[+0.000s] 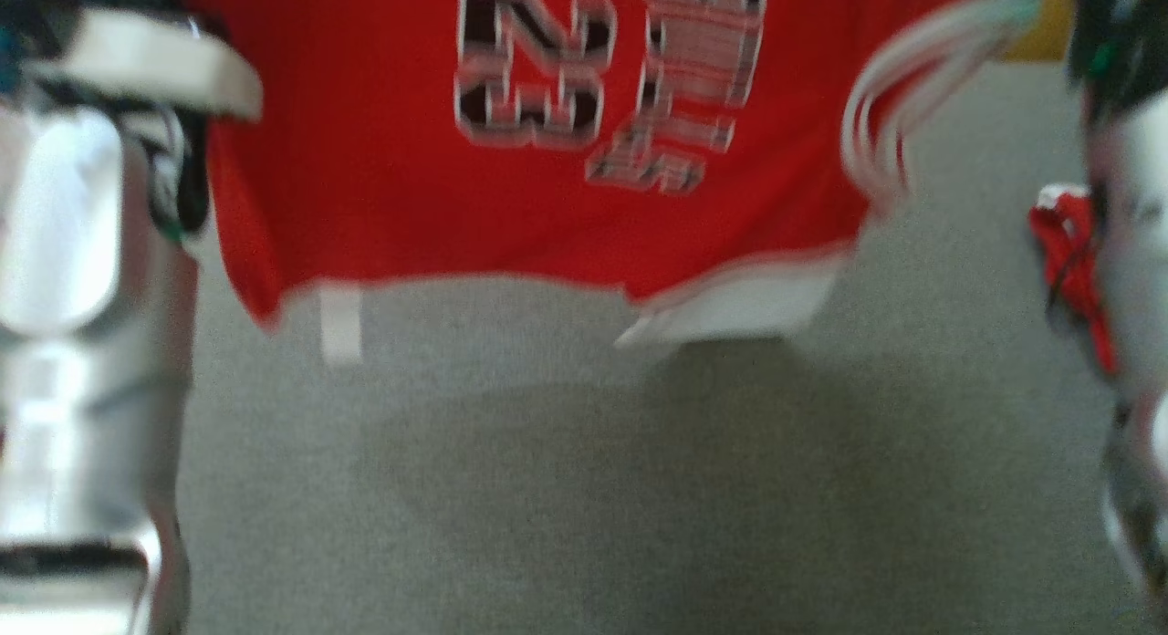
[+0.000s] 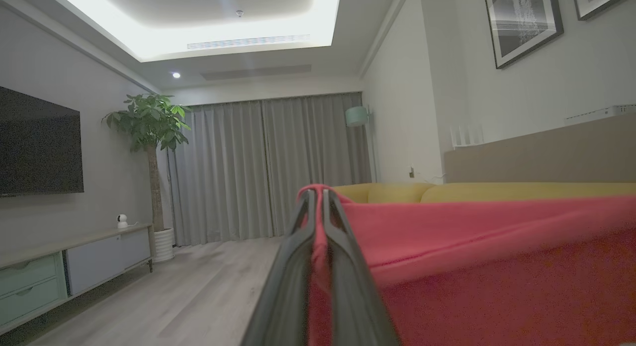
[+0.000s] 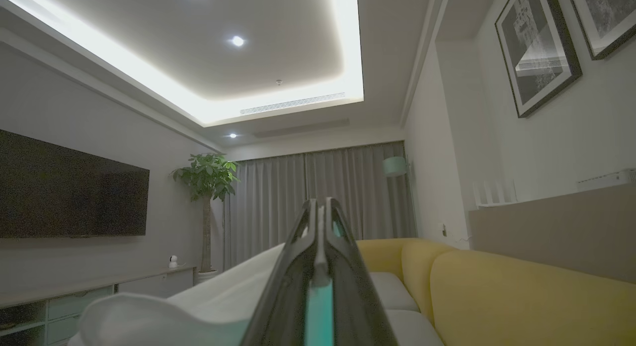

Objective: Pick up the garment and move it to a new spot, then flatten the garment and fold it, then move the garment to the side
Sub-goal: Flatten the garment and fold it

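The red jersey point(image 1: 383, 161), with a black-and-white number and white trim, hangs spread out in the air above a grey surface, its lower hem loose. In the left wrist view my left gripper point(image 2: 318, 197) is shut on a red edge of the jersey point(image 2: 497, 266), which stretches off to the right. My right gripper point(image 3: 320, 207) is shut too, with a thin pale strip between its fingers and white cloth point(image 3: 198, 306) bulging to its left. My pale left forearm point(image 1: 64, 215) and right forearm point(image 1: 1136, 252) flank the garment, both blurred.
The grey surface point(image 1: 584, 489) lies under the jersey with its shadow on it. A yellow sofa point(image 3: 521, 296) stands ahead on the right. A TV point(image 2: 39, 142), a low cabinet point(image 2: 74, 261) and a potted plant point(image 2: 149, 127) line the left wall.
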`<state>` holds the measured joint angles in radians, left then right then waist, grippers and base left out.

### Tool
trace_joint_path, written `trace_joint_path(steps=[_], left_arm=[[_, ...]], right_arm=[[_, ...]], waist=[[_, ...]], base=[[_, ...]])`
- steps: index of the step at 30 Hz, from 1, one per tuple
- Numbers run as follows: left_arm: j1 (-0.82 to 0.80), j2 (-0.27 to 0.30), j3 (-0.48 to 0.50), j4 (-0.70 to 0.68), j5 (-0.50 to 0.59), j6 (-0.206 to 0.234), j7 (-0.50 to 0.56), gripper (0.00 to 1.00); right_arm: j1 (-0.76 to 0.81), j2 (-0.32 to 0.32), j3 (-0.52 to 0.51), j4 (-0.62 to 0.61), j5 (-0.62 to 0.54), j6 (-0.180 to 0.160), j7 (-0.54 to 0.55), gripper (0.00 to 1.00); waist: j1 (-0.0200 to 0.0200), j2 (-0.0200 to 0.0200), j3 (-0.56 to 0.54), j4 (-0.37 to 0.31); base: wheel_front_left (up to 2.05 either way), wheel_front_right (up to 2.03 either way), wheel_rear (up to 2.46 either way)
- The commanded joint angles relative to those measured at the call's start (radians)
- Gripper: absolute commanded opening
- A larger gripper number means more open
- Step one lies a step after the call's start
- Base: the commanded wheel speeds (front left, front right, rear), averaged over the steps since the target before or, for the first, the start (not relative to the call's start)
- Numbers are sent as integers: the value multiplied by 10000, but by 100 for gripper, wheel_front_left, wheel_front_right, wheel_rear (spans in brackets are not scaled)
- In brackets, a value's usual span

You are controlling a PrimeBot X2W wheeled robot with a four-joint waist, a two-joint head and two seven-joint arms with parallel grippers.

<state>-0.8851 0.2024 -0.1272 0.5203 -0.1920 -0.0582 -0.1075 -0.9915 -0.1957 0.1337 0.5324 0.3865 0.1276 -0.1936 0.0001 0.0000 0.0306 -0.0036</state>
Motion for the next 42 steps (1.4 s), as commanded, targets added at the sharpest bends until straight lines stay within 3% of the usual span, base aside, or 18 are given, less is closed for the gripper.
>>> trace_joint_path(steps=[1,5,9,15,20,26,32,42], left_arm=[[-1400,324,401,-19,132,304,-414,0],[-2633,306,515,557,372,783,-1260,0],[-3614,245,623,579,482,945,-1523,0],[-3070,-115,990,-45,378,809,-1539,0],[-1066,-573,1510,155,64,632,-1541,0],[2253,-1218,2438,-24,-261,463,-1542,0],[4985,-1490,3057,67,-486,333,-1542,0],[7688,-1519,2397,129,-1571,565,-1542,0]], right_arm=[[-1515,138,4,81,-353,31,-280,0],[-3286,148,-427,740,-1001,31,-621,0],[-4479,140,-896,548,-1456,31,-674,0],[-4246,190,-1346,241,-1278,31,-679,0],[-2218,342,-908,-329,-384,31,-680,0],[2206,553,-176,-1937,1279,31,-681,0],[6192,652,365,-2476,2230,31,-681,0],[9680,822,925,-2156,2618,31,-681,0]], waist=[[-1,0,977,-30],[-1,0,1819,-49],[-1,0,2455,-52],[-1,0,3051,-144],[-1,0,3068,-349],[-1,0,2582,-635],[-1,0,1848,-950],[-1,0,218,-1106]], base=[[0,0,0],[0,0,0],[0,0,0],[0,0,0],[0,0,0],[0,0,0],[0,0,0],[0,0,0]])
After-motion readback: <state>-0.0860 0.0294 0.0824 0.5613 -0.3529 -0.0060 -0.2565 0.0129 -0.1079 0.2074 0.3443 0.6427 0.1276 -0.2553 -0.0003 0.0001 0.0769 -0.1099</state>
